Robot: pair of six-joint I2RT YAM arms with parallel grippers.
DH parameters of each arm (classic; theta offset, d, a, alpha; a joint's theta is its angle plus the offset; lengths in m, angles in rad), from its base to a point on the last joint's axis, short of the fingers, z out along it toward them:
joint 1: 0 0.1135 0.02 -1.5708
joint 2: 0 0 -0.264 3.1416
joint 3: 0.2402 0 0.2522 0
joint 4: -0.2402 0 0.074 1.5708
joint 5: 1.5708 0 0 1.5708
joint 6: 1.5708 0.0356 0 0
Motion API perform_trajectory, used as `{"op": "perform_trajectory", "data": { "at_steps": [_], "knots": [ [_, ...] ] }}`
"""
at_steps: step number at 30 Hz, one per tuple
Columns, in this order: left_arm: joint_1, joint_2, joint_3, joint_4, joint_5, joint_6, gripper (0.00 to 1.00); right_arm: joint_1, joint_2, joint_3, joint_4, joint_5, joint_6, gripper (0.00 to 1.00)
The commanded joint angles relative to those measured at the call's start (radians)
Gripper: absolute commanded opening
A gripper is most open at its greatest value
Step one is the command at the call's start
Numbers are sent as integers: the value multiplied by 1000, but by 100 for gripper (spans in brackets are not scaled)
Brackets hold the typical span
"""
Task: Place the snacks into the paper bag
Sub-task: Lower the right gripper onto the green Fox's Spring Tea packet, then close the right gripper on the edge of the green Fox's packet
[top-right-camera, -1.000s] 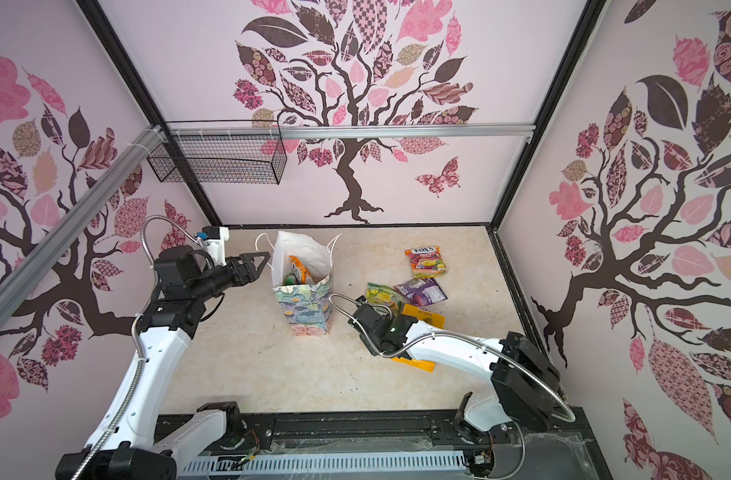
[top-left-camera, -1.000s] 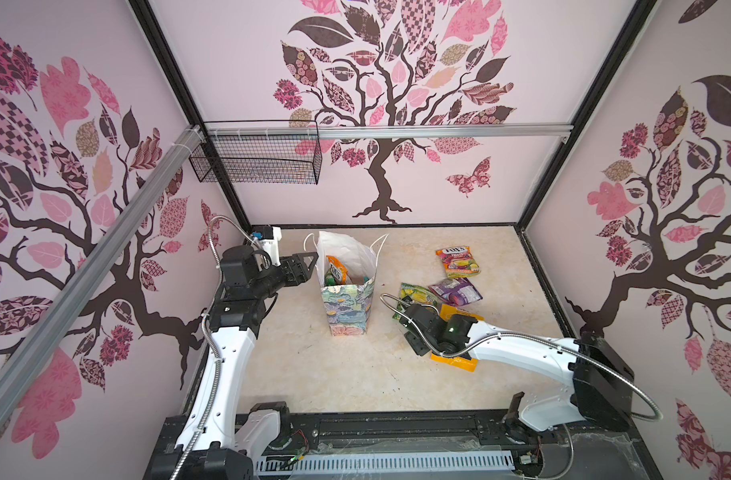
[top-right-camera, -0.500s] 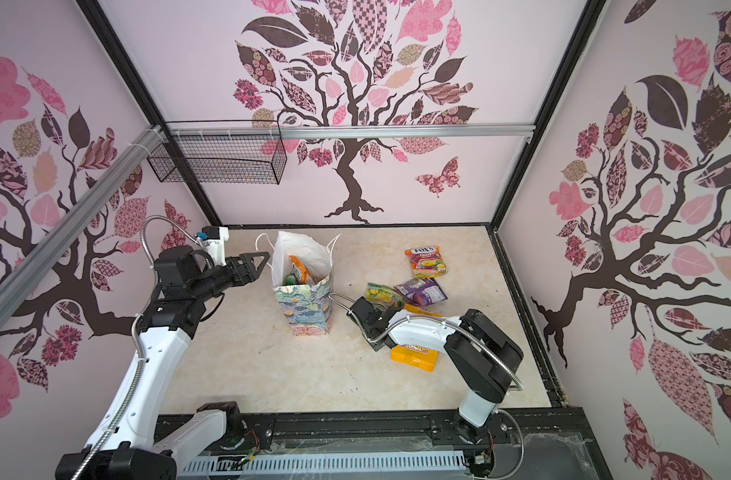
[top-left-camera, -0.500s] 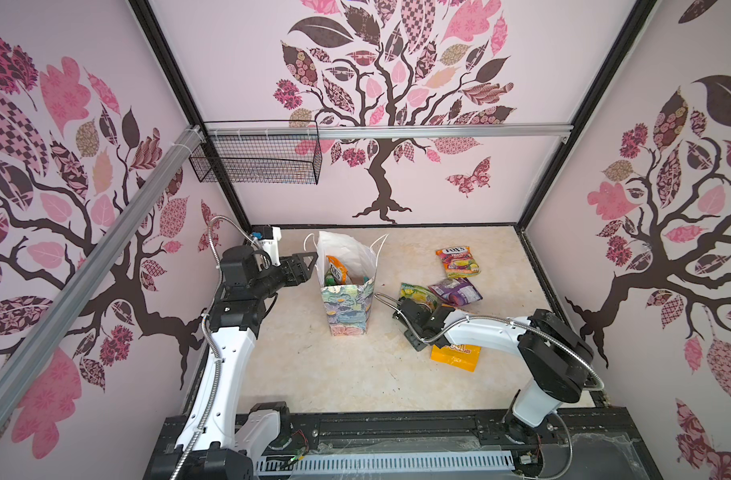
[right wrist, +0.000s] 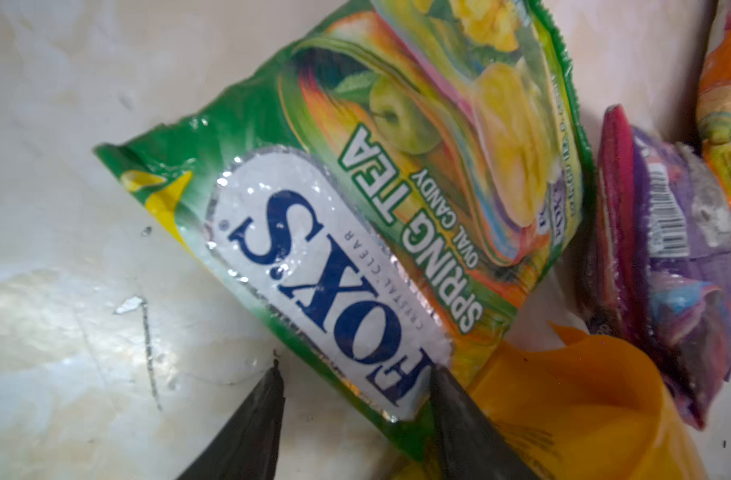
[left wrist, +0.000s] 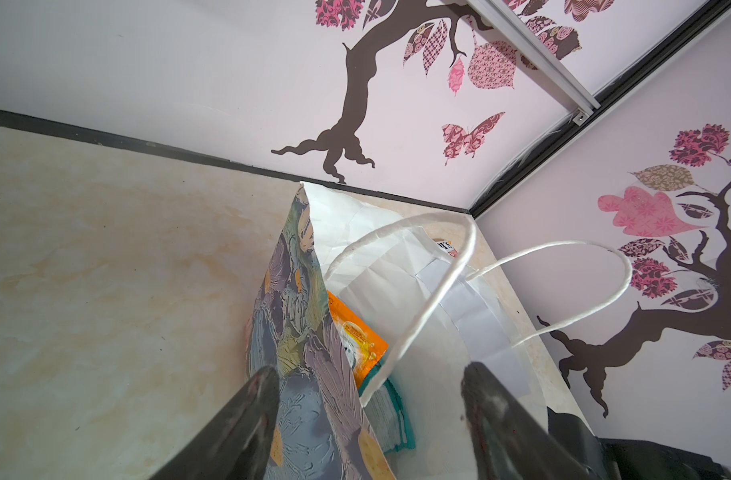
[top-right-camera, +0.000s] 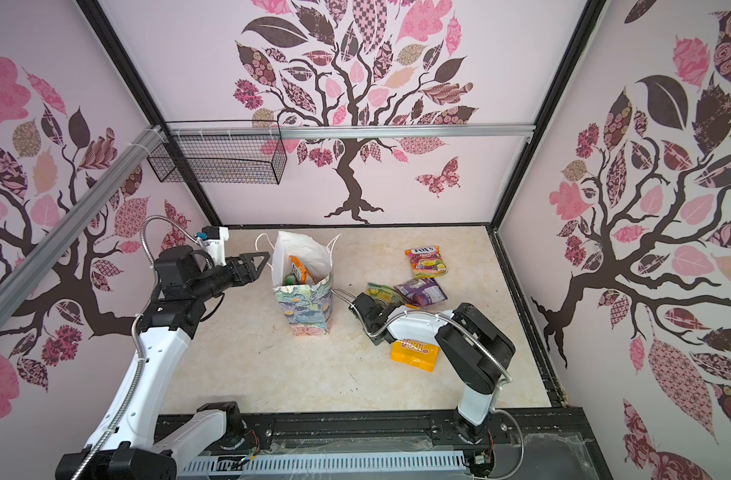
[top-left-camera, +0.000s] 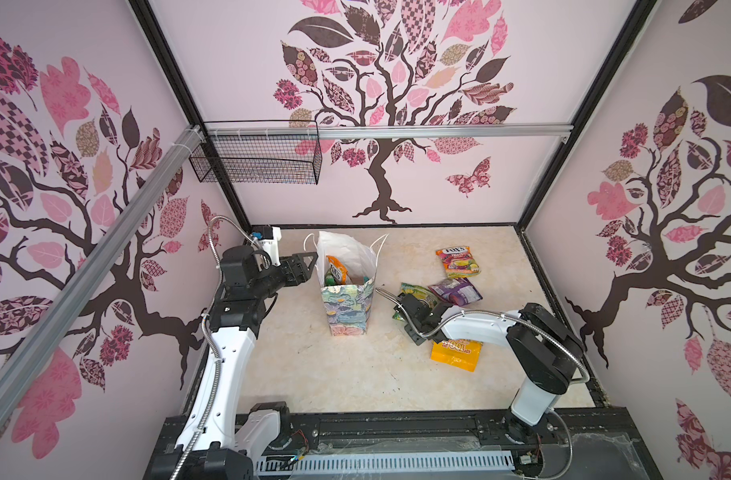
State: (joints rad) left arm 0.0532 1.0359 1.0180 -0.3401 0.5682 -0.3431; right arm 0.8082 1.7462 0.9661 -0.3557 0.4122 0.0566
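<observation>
Plainly right gripper (right wrist: 354,370) gapes astride glossy green packet (right wrist: 355,199), left gripper (left wrist: 368,368) gapes at creased paper bag (left wrist: 297,324)

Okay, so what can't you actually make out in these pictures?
Contents of the paper bag: in both top views its walls hide all but the top of an orange packet and a bit of something green.
Right gripper: the right arm covers it in both top views. The right wrist view shows the fingers open, not pinching the green packet.
Yellow packet: partly under that arm.
</observation>
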Motion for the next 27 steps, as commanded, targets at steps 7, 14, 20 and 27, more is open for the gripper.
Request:
{"op": "perform_trajectory", "data": {
  "at_steps": [7, 14, 20, 27],
  "knots": [
    [-1, -21, -27, 3, -8, 15, 73, -5, 78, 25, -16, 26, -7, 35],
    [-2, -13, -24, 9, 4, 9, 73, -4, 59, 30, -17, 24, 9, 13],
    [-2, -18, -27, 9, 0, 11, 73, -5, 10, 21, -27, 0, 30, 0],
    [-2, -13, -24, 10, 6, 10, 73, -4, -100, -9, -28, -56, 72, 0]
  ]
}}
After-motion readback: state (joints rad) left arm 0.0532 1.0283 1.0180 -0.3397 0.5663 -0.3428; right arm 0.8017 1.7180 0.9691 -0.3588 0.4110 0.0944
